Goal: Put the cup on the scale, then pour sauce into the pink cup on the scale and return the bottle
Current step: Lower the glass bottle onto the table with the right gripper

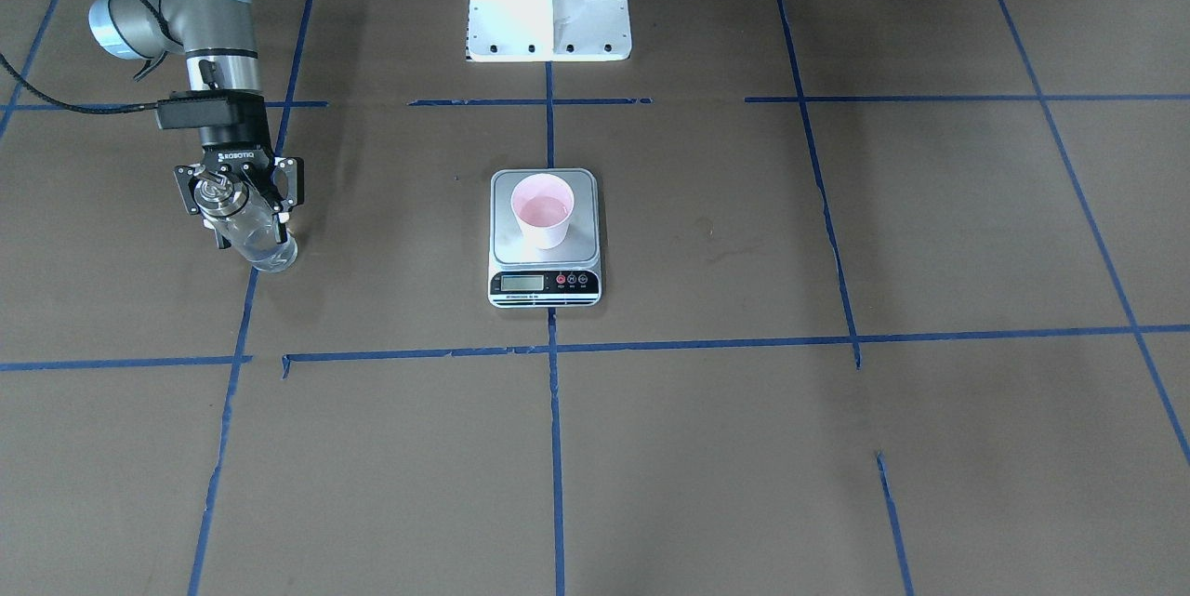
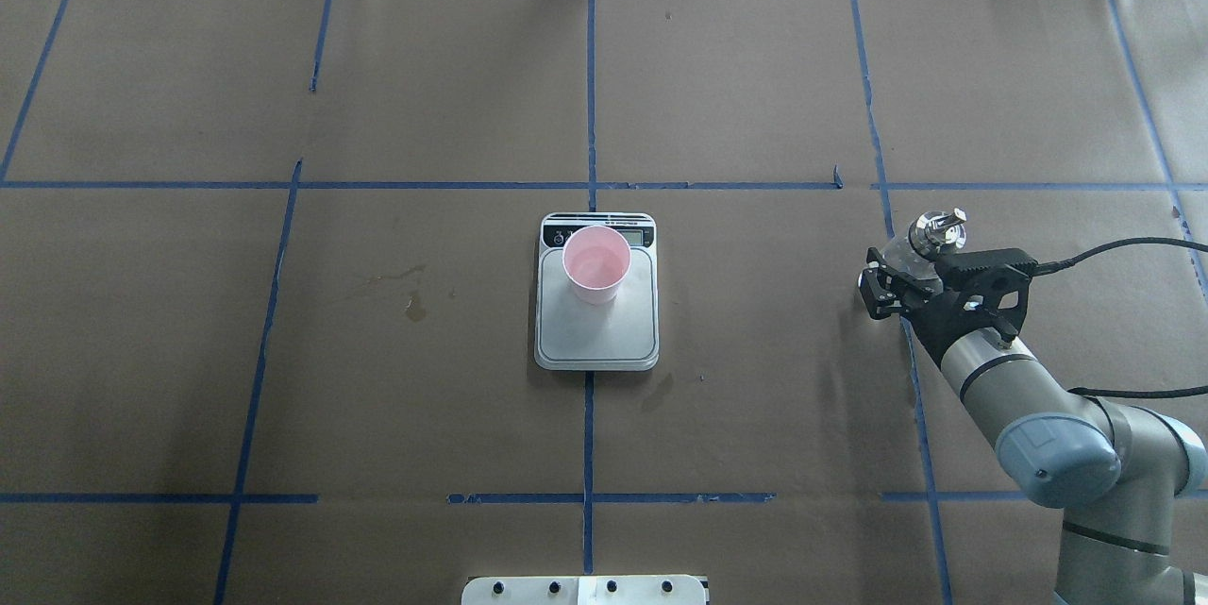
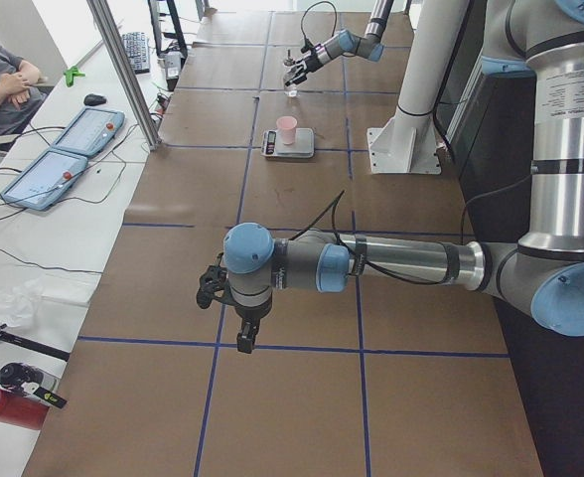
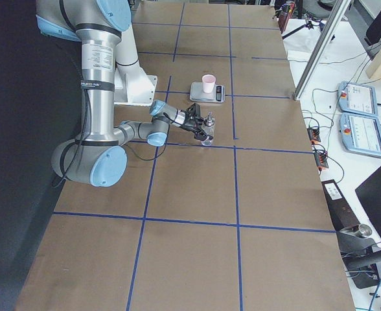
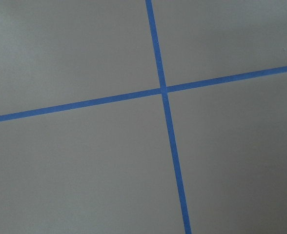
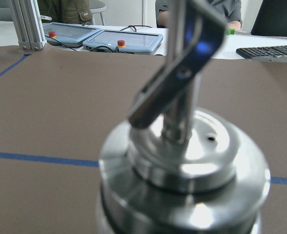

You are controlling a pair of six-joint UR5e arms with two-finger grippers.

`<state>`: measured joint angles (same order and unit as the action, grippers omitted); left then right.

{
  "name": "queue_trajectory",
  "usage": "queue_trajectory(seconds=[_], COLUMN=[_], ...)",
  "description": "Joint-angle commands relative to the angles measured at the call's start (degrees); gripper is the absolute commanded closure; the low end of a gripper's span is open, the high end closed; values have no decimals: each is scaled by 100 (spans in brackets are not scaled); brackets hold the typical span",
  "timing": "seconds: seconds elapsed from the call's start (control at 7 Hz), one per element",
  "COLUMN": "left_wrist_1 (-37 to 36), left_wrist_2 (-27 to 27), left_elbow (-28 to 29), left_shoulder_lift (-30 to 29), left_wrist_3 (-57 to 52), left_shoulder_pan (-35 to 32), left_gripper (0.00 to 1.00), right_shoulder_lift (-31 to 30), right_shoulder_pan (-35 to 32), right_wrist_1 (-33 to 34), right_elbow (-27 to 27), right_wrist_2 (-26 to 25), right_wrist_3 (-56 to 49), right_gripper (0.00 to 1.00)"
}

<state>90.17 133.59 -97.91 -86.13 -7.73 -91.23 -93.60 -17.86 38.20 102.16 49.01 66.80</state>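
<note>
1. The cup [image 1: 543,211] stands upright on the scale [image 1: 578,250], right around the middle of the front view. It sits on the part of the silver platform nearer the display strip, with bare platform all around it.
2. The scale lies flat on the brown surface [image 1: 744,447], straddling one of the blue tape lines [image 1: 556,447].
3. The bottle [image 1: 253,241] is well apart from the scale, over at the left of the front view, roughly upright with its metal cap and spout on top. Can't really tell if its base is touching the surface or just above it.
4. The right tool [image 1: 239,196] is clamped on the bottle, one finger on each side of the glass body just under the cap.
5. The left tool [image 3: 214,288] only shows in the left side view, well above the surface and far from everything else. Can't tell if its fingers are apart or together.
</note>
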Motion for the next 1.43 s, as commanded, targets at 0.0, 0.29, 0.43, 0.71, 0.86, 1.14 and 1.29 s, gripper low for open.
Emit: queue_trajectory(seconds=[0.0, 0.29, 0.43, 0.71, 0.86, 1.14, 1.29], left_wrist_1=[0, 0, 0, 0, 0, 0, 0], left_wrist_2=[0, 0, 0, 0, 0, 0, 0], left_elbow=[0, 0, 0, 0, -9, -17, -17], left_shoulder_lift=[9, 9, 0, 0, 0, 0, 0], left_wrist_3=[0, 0, 0, 0, 0, 0, 0], left_shoulder_pan=[0, 0, 0, 0, 0, 0, 0], left_gripper=[0, 0, 0, 0, 0, 0, 0], right_shoulder_lift=[0, 0, 0, 0, -9, -9, -9], right_shoulder_pan=[46, 55, 64, 64, 64, 64, 64], right_wrist_1=[4, 4, 4, -5, -14, -14, -14], right_elbow=[-12, -21, -30, -30, -30, -21, -21], right_wrist_2=[3, 3, -6, -15, -15, -15, -15], right_wrist_3=[-9, -9, -9, 0, 0, -9, -9], right_gripper=[54, 40, 30, 0, 0, 0, 0])
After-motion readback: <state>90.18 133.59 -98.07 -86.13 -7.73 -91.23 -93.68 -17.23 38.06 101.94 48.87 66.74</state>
